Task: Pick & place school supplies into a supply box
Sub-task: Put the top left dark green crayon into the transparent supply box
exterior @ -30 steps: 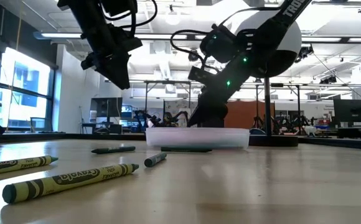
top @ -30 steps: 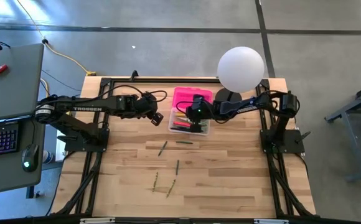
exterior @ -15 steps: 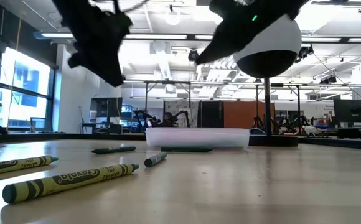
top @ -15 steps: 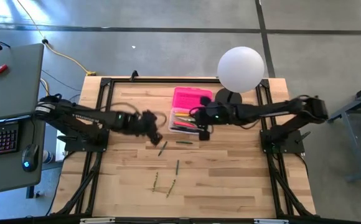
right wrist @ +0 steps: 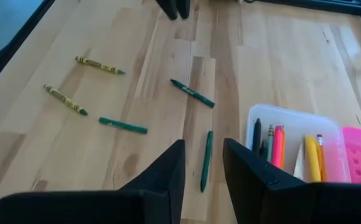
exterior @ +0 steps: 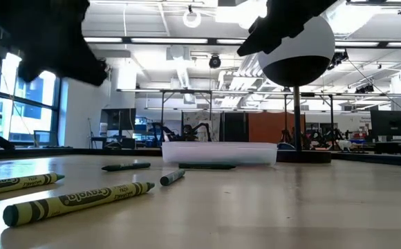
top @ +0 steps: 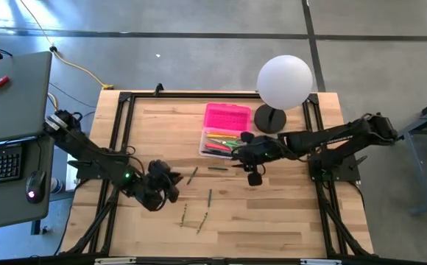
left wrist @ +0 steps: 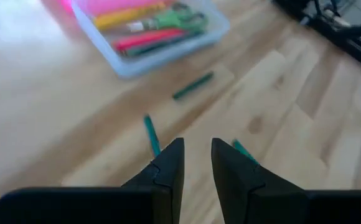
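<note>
From above, the left gripper (top: 171, 184) hung over the front-left part of the wooden counter (top: 287, 213), just beside a dark green crayon (top: 192, 175); the right gripper (top: 253, 175) hovered in front of the supply box (top: 224, 144), whose pink lid (top: 227, 117) lay open behind it, next to a white globe lamp (top: 284, 81); only the wrist views settled the jaws; the left wrist view showed its 2 fingers (left wrist: 168, 167) apart with bare wood between them, holding nothing, and the right wrist view showed the same of that arm's fingers (right wrist: 171, 169), released and empty; the right wrist view also made out what the overhead view blurred: yellow, orange and dark pencils standing in the clear box, 3 green crayons (right wrist: 192, 93) and 2 olive crayons (right wrist: 99, 65) loose on the counter; the left wrist view also revealed green-handled scissors (left wrist: 168, 21) inside the box; the low view read the olive crayons' labels (exterior: 83, 198) but showed both arms only as dark shapes overhead.
</note>
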Motion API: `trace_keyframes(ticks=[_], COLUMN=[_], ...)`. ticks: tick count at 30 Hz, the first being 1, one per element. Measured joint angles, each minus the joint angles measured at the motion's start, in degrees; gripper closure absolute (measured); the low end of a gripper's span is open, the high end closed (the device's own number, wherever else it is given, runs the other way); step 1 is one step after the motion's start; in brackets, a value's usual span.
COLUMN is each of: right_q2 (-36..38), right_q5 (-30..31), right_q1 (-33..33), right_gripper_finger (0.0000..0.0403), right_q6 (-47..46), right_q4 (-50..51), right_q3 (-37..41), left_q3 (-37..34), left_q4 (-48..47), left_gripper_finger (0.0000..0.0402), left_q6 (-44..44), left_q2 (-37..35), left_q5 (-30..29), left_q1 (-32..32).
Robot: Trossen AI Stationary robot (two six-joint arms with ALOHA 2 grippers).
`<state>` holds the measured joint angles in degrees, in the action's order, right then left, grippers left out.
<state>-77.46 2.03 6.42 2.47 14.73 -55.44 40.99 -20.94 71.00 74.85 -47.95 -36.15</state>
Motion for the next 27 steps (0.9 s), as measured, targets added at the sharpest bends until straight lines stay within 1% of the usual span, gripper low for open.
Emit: trace_keyframes(ticks=[2, 4, 5, 7, 10, 14, 18, 20, 23, 27], right_q2=[-0.21, -0.23, -0.23, -0.23, -0.23, -0.23, -0.23, -0.23, -0.23, -0.25], right_q5=[1.03, 1.82, 2.02, 2.01, 2.05, 2.13, 2.12, 2.36, 3.16, 3.72], right_q1=[0.90, 1.59, 1.81, 2.05, 2.03, 2.01, 1.83, 1.83, 1.83, 1.83], right_gripper_finger=[0.0316, 0.0316, 0.0316, 0.0316, 0.0316, 0.0316, 0.0316, 0.0316, 0.0315, 0.0315], right_q6=[0.01, 0.02, 0.14, 0.43, 0.32, 0.58, 1.50, 1.46, 1.46, 1.46], right_q4=[-0.03, -0.03, -0.05, -0.17, -0.25, -0.27, -0.52, -0.64, -0.62, -0.43], right_q3=[0.00, 0.00, 0.00, 0.00, 0.00, 0.00, 0.00, 0.00, 0.00, 0.00], left_q3=[-2.44, -4.50, -5.23, -6.30, -7.16, -7.16, -7.21, -7.16, -7.16, -7.14], left_q4=[4.06, 6.21, 6.33, 6.43, 6.66, 7.54, 8.02, 10.34, 16.01, 26.53], left_gripper_finger=[0.0289, 0.0289, 0.0289, 0.0289, 0.0289, 0.0289, 0.0289, 0.0289, 0.0289, 0.0289], left_q6=[0.26, 0.27, 0.20, 0.24, 2.00, 2.80, 2.80, 2.65, -1.82, -6.68], left_q2=[0.03, 0.04, 0.03, 0.03, 0.03, 0.36, 3.56, 5.76, 10.59, 16.23], left_q5=[2.71, 3.77, 3.28, 0.44, -2.28, -1.75, -1.54, -1.71, -0.55, -0.15], left_q1=[0.11, 0.14, 0.14, 0.14, 0.16, 0.16, 0.54, 1.17, 2.91, 5.85])
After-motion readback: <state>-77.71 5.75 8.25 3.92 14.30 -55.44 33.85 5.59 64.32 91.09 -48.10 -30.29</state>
